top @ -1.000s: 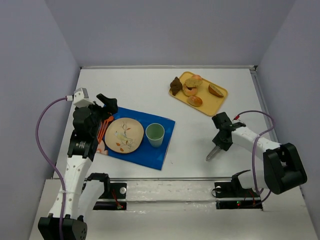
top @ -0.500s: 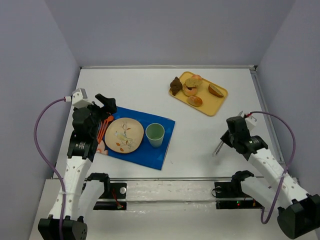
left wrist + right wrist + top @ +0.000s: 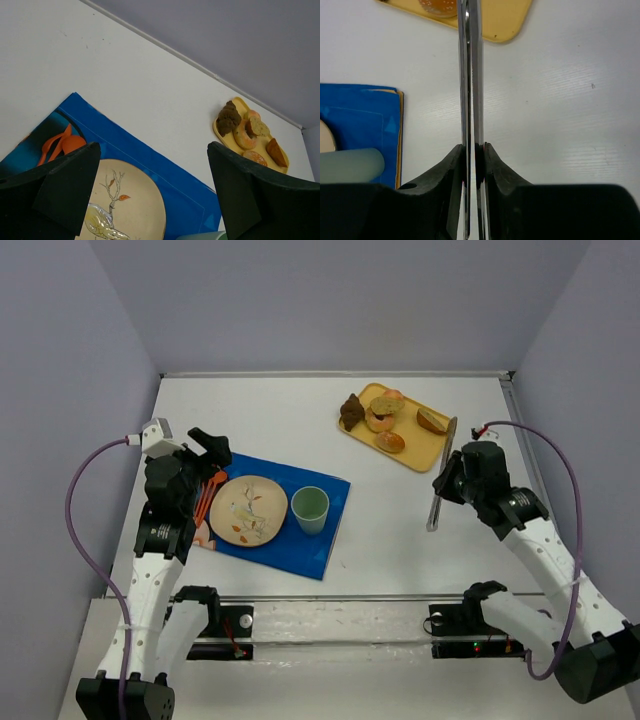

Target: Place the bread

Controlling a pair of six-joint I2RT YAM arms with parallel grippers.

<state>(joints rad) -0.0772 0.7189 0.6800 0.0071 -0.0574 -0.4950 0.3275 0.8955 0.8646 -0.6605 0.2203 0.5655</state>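
The bread [image 3: 390, 441], a small oval golden roll, lies at the near edge of the yellow tray [image 3: 435, 450] among other pastries. It also shows in the left wrist view [image 3: 255, 158] and at the top edge of the right wrist view [image 3: 440, 6]. My right gripper [image 3: 449, 478] [image 3: 471, 147] is shut on metal tongs [image 3: 435, 512] [image 3: 470, 75]. The tongs are closed, with their tips over the tray's right edge, right of the bread. My left gripper [image 3: 208, 452] [image 3: 152, 150] is open and empty above the left end of the blue placemat [image 3: 322, 542].
A beige plate [image 3: 248, 510] and a green cup [image 3: 310, 509] sit on the placemat, with orange cutlery [image 3: 207, 492] at its left. A dark brown pastry [image 3: 351, 411], a ring pastry [image 3: 378, 420] and a wedge slice [image 3: 431, 421] share the tray. Walls enclose the table.
My right arm has swung away from me and upward, turning the tongs so that their tips now reach the tray. The left arm has not moved.
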